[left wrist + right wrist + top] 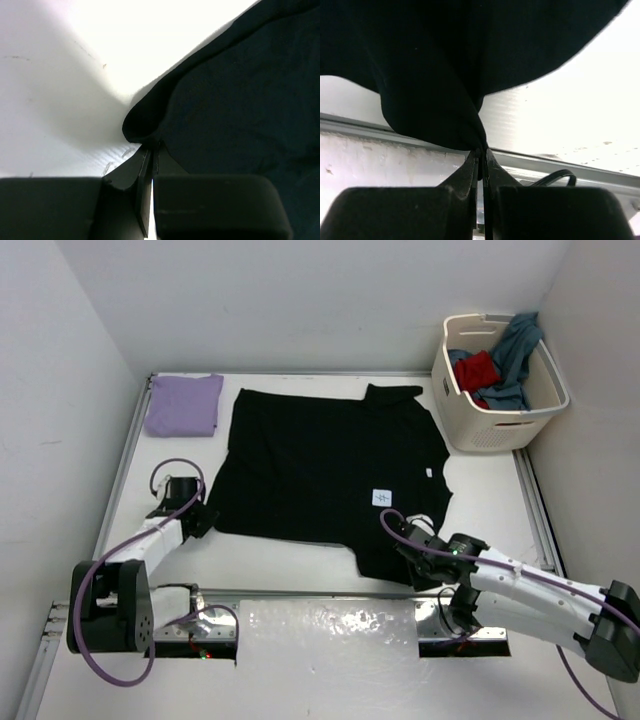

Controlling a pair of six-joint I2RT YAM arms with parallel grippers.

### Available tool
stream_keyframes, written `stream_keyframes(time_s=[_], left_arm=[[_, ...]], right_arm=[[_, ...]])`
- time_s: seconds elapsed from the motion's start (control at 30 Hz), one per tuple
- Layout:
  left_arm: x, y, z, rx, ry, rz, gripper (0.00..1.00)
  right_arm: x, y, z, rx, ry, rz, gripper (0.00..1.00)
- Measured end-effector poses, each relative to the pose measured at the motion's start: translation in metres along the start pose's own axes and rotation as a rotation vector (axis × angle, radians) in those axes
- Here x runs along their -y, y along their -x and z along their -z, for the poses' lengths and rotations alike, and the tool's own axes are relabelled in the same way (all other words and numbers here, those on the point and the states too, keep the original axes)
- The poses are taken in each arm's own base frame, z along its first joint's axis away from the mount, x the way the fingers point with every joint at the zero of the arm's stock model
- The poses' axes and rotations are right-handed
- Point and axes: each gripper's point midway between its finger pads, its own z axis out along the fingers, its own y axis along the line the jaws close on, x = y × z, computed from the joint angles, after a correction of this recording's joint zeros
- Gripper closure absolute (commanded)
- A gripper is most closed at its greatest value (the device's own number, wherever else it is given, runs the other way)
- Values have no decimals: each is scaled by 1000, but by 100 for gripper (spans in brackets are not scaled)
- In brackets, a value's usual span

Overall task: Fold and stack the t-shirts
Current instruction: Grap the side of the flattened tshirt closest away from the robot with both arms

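White walls close in a pale tabletop (480, 500), and the largest thing on it is the black t-shirt (320, 460), spread flat in the middle with its collar at the right side and its lower edge at the left; take that shirt as your landmark. Beyond its far right corner stands the cream laundry basket (500, 430), with the teal t-shirt (518, 350) draped over its rim and the red t-shirt (477, 371) bunched inside. Off the black shirt's far left corner lies the lavender t-shirt (183, 405), folded into a neat rectangle, which I judge to be the start of your stack. At the black shirt's near left corner your left gripper (152, 150) is pinched fully closed on a small tuck of the edge, the cloth bulging just past the tips. At the near right corner your right gripper (481, 152) is likewise clamped tight on a gathered peak of black fabric. A small white label (381, 497) sits on the black shirt, a little in from the right gripper's corner. Expect this cloth to be light, limp and thin: it will likely sag between your two holds and drag on the tabletop, so you would do well to raise both corners together and keep the edge between them taut as you carry it over. Such narrow pinches may slip; the doubled hem seam at each corner is the surest place to hold.
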Motion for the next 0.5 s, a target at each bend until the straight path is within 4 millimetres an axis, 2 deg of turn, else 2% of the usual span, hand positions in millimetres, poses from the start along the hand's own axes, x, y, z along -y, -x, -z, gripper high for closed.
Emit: stream_keyframes(time_s=[0.1, 0.23, 0.3, 0.5], left_arm=[[1, 0, 6, 3, -11, -2, 100], [7, 4, 13, 17, -53, -8, 100], [9, 4, 15, 16, -61, -13, 100], [22, 14, 21, 24, -87, -15, 100]], right_arm=[[-3, -9, -4, -42, 17, 11, 100], [-4, -6, -6, -63, 7, 58, 100], [-9, 5, -1, -43, 8, 76, 100], [-25, 58, 23, 79, 21, 80, 100]])
